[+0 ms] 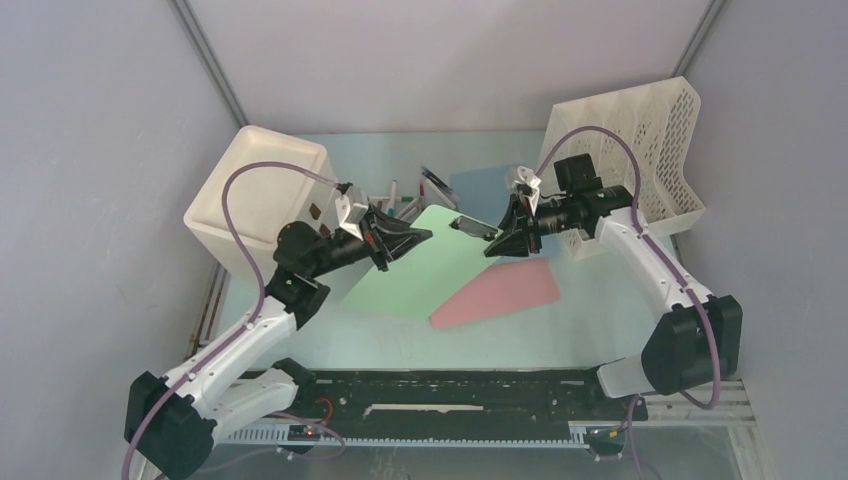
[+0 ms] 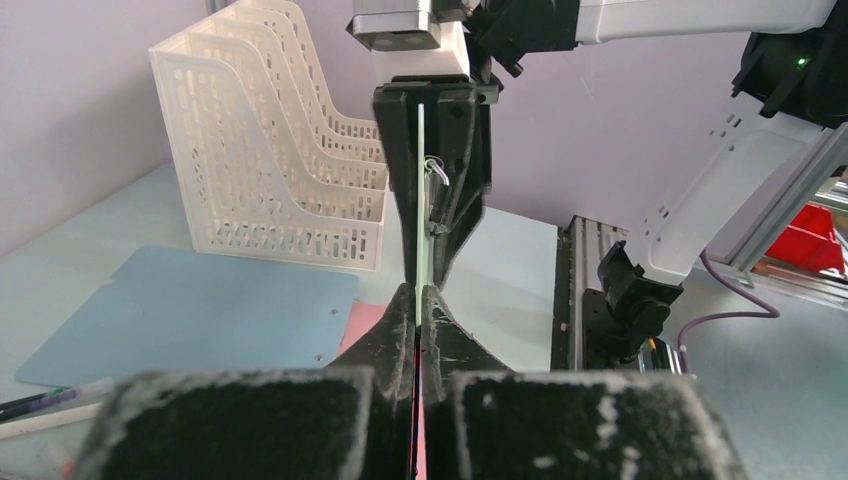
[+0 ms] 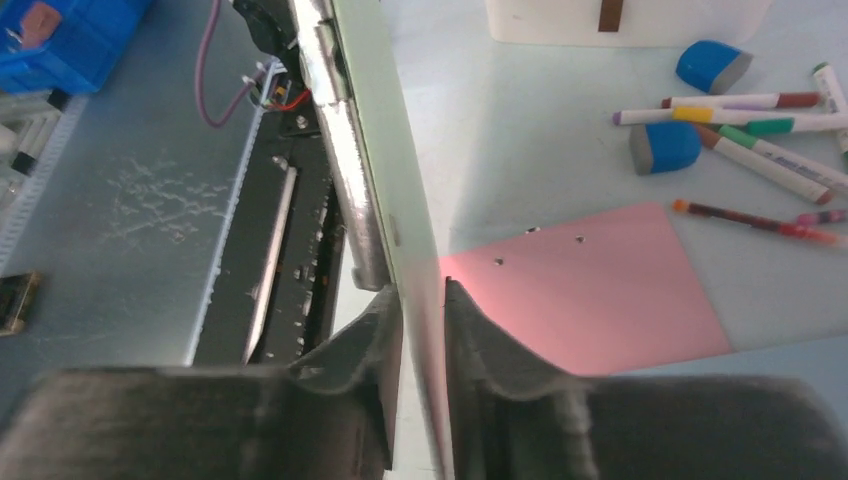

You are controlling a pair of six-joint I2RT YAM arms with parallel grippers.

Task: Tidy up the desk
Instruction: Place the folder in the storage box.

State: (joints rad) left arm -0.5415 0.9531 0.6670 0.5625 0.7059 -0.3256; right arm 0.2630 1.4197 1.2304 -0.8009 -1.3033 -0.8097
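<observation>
My left hand (image 2: 418, 295) is clamped on the green sheet (image 1: 415, 275), held over the tabletop (image 1: 380, 345) left of the file rack (image 1: 640, 140). My right hand (image 3: 424, 300) straddles its far edge; pinched or not, I cannot tell. Handover step, I judge: next, secure that grip, then steer toward the rack.

White bin (image 1: 255, 195), file rack (image 1: 640, 130), green folder (image 1: 425, 270), pink folder (image 1: 500, 293), markers (image 3: 745, 101)

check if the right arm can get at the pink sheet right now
Probably not yet: the right gripper straddles the green sheet that the left gripper holds up. The pink sheet lies flat just below, so once free the reach looks short.
</observation>
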